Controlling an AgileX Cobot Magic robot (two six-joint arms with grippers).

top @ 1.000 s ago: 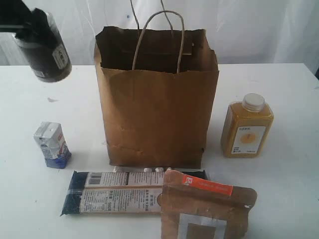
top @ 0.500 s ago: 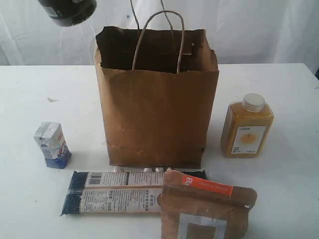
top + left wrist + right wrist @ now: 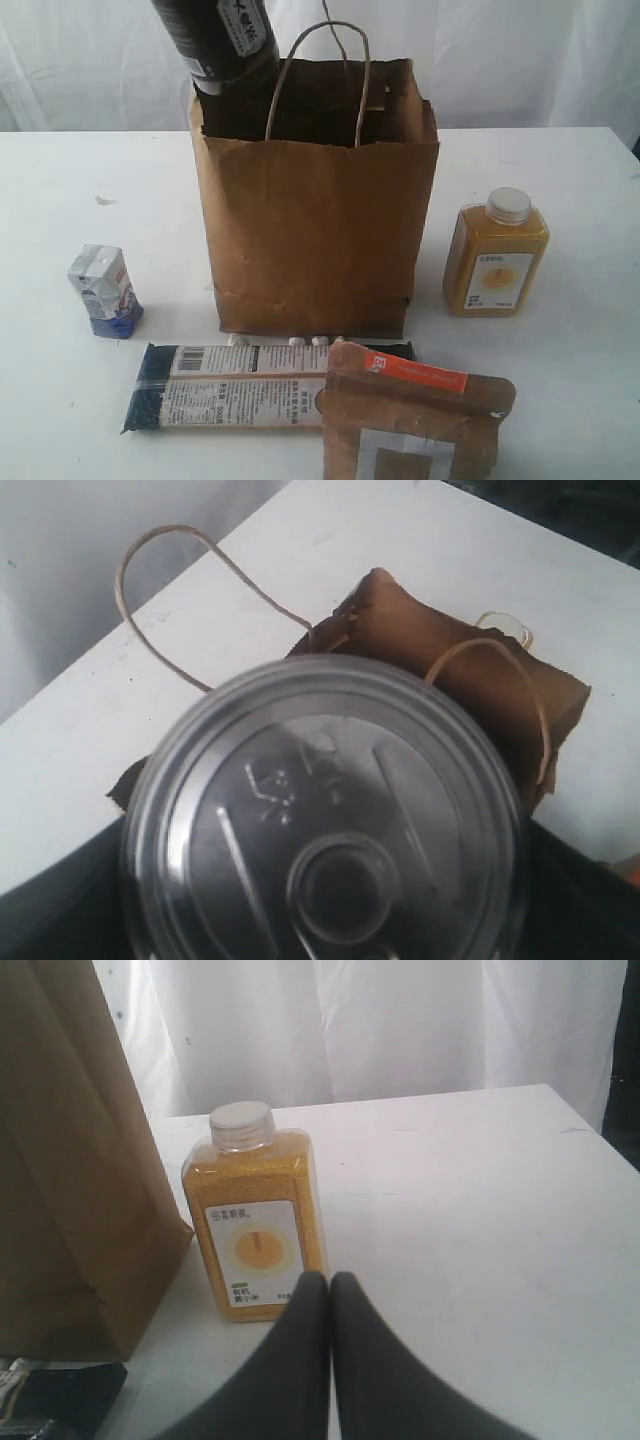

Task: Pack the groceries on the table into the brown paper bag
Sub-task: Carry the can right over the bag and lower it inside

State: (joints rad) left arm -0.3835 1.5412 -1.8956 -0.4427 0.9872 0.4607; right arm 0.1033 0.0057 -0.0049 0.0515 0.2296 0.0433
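Dark jar [image 3: 215, 45], a smooth cylinder with clear plastic lid [image 3: 325, 820], is hanging tilted, base lowest, at the creased brown paper bag's [image 3: 315, 230] mouth, midway between the table's [image 3: 580, 380] side edges. Left gripper [image 3: 322, 920] is clamping it; right gripper [image 3: 330, 1300] is sitting empty, fingers pressed together.

Bright diffuse light, soft shadows on the table [image 3: 570, 390], blur across the near dark jar [image 3: 325, 820]

The dark jar [image 3: 218, 40], clear plastic lid up, hangs tilted in the left pincer [image 3: 320, 915] above the open brown paper bag [image 3: 315, 230], while the yellow millet bottle [image 3: 255, 1225] stands upright just beyond the right pincer [image 3: 330, 1282], whose tips are pressed together.
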